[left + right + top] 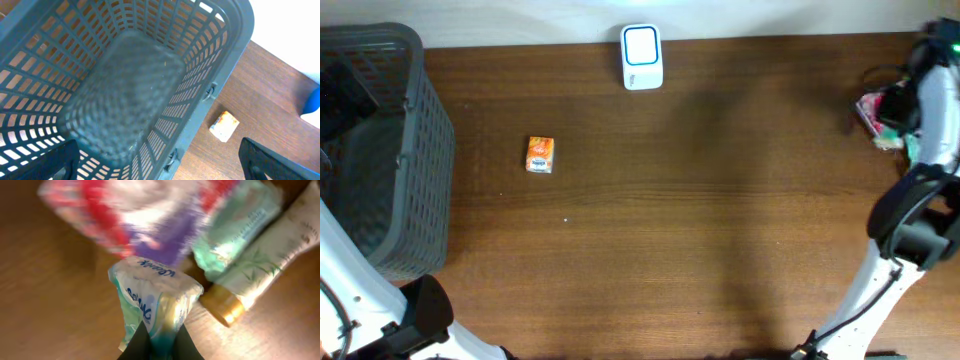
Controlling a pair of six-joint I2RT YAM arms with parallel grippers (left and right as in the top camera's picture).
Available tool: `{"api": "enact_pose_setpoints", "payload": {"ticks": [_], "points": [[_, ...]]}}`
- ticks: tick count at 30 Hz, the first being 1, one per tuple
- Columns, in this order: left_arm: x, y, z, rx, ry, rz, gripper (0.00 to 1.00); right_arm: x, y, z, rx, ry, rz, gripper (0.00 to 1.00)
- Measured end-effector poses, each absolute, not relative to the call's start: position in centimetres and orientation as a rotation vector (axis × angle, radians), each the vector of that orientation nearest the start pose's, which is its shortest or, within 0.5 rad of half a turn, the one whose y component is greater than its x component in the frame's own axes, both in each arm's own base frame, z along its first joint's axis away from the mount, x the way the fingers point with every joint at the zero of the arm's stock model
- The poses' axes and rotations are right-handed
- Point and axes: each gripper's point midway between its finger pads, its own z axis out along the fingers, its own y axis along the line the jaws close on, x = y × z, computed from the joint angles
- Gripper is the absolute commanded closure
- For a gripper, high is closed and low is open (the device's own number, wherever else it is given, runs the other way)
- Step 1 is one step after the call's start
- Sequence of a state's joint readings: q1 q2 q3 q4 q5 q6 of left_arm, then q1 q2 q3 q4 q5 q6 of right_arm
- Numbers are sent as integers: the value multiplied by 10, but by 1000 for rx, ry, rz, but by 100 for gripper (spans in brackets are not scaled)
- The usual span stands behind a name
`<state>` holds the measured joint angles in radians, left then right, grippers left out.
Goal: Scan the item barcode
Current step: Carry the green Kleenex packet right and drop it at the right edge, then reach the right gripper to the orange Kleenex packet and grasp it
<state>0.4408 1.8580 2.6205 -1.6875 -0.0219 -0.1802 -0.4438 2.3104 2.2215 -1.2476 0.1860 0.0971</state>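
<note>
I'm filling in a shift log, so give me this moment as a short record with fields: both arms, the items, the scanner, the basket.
scanner: white and blue unit, at the far edge of the table
basket: grey, far left, nothing visible inside
orange box: lying on the table right of the basket, not touching it
left gripper: open, above the basket, holding nothing
right gripper: shut on a tissue pack, at the far right
beside the tissue pack: tube with gold cap, teal pack
barcode: none visible

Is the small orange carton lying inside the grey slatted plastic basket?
No, the small orange carton lies on the brown wooden table, apart from the grey slatted plastic basket.
</note>
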Motion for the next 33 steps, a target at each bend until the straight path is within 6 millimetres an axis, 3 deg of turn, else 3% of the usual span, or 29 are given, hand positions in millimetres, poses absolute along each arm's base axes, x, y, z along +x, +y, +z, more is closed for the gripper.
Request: {"api": "enact_pose_setpoints", "payload": {"ticks": [1,2,3,4,5,10,14,16,18,19,20,22,23,24,25,26,29,32,33], "points": [[341,165,383,-772,2378,136,1,435,-255,109,863,2800,-290,82],[341,165,383,-773,2378,136,1,430,-263,109,901,2789,-252,72],[341,165,383,-773,2378,136,1,426,-268,108,924,2783,-232,56],[341,165,383,-773,2378,136,1,426,-269,108,934,2777,-219,19],[341,165,383,-773,2378,136,1,426,-268,107,928,2779,-212,12],[341,165,383,-773,2378,136,1,437,-246,102,897,2781,-34,9],[341,165,383,-772,2378,136,1,465,-188,106,768,2775,256,9],[341,165,383,-773,2378,136,1,485,-131,111,631,2777,449,9],[341,165,383,-773,2378,136,1,502,-51,122,437,2774,678,9],[341,165,383,-773,2378,136,1,506,-18,125,351,2775,737,8],[341,165,383,-773,2378,135,1,514,27,130,214,2755,798,5],[341,165,383,-773,2378,136,1,521,95,137,7,2715,854,1],[341,165,383,-773,2378,136,1,523,146,144,-153,2663,883,1],[341,165,383,-772,2378,136,1,521,169,146,-216,2645,901,1],[341,165,383,-773,2378,135,1,522,217,154,-327,2574,910,1],[341,165,383,-773,2379,136,1,518,249,156,-364,2554,899,1],[341,165,383,-772,2378,136,1,509,314,159,-277,2537,830,1],[341,165,383,-773,2378,136,1,511,367,168,-200,2437,862,1],[341,165,383,-772,2378,136,1,510,382,167,-173,2419,875,5]]}}
